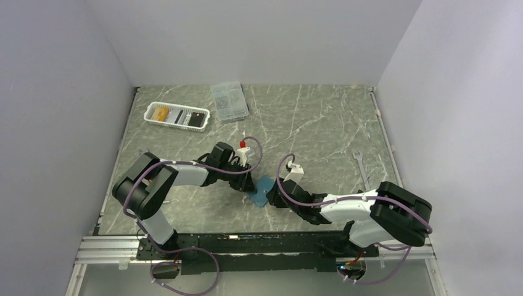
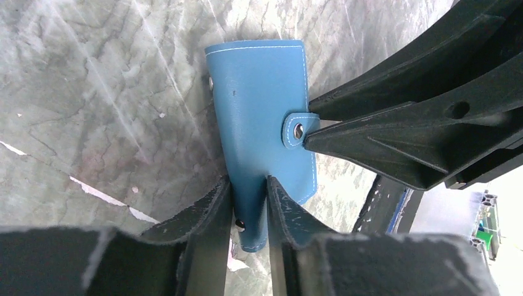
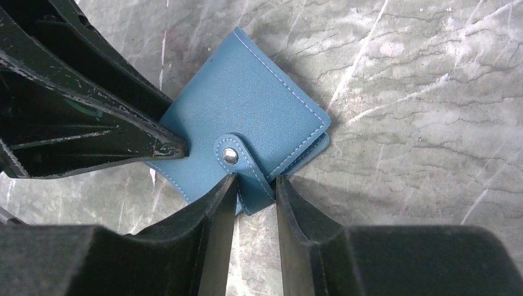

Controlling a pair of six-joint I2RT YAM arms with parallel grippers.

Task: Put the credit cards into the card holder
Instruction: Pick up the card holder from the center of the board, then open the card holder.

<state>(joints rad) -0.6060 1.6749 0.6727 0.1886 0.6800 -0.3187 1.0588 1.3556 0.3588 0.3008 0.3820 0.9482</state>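
Observation:
The teal-blue card holder lies folded and snapped on the marble table between both arms. In the left wrist view my left gripper is closing on the card holder's near edge. In the right wrist view my right gripper is partly open around the strap end of the card holder, just below the pale snap. The credit cards, one yellow-gold, one striped and one black, lie in a white basket at the far left. From above, the left gripper and right gripper meet at the holder.
A clear compartment box lies to the right of the basket. A red cable fitting shows by the left wrist. A wrench lies to the right. White walls close in the table on three sides.

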